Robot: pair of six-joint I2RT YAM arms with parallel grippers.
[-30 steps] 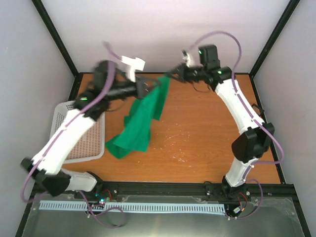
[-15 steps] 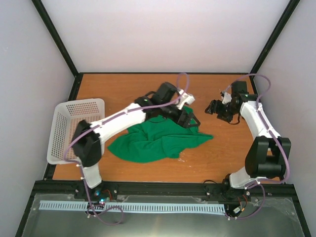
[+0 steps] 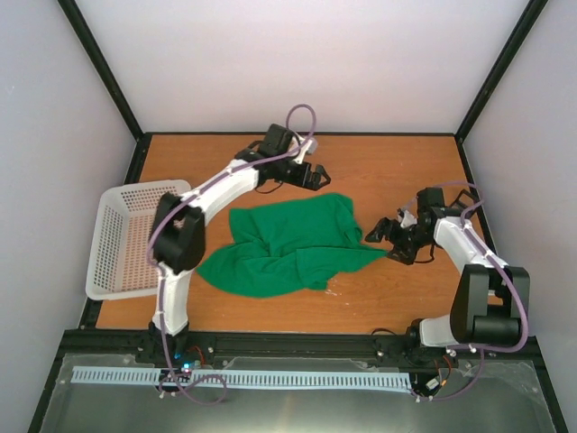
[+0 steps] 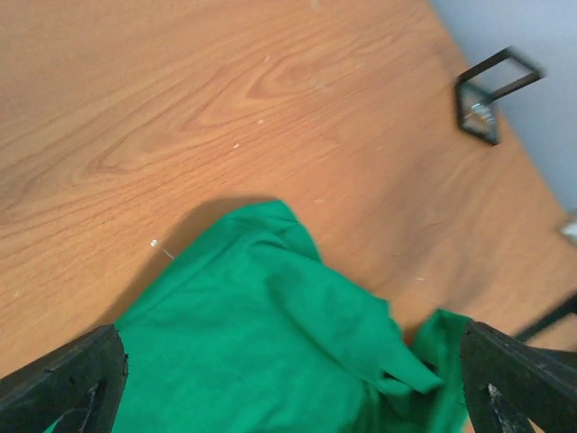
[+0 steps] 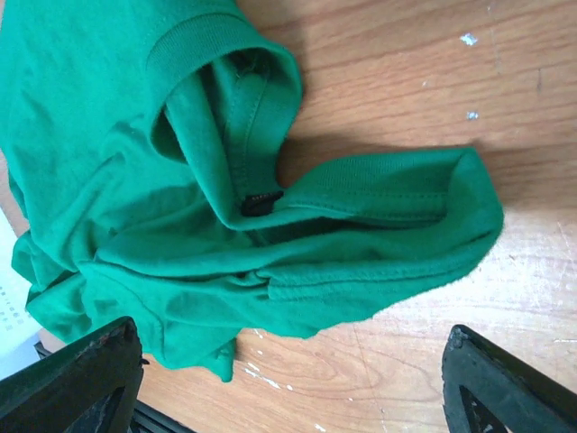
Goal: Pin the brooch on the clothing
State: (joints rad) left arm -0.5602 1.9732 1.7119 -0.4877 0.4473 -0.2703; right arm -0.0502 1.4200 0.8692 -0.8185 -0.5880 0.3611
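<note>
Little looks done: the green T-shirt (image 3: 288, 248) lies crumpled mid-counter (image 3: 388, 162), the left fingers (image 4: 63, 383) spread empty by its far edge, the right fingers (image 5: 81, 370) spread empty at its right edge, no brooch visible, pinning not yet begun.

1. Found the clothing (image 3: 288, 248), a bright green T-shirt, crumpled in folds on the wooden table (image 3: 379, 167), near its middle.
2. Noted its ribbed neckline (image 5: 194, 41) folded over, with a small dark label (image 5: 261, 200) showing.
</note>
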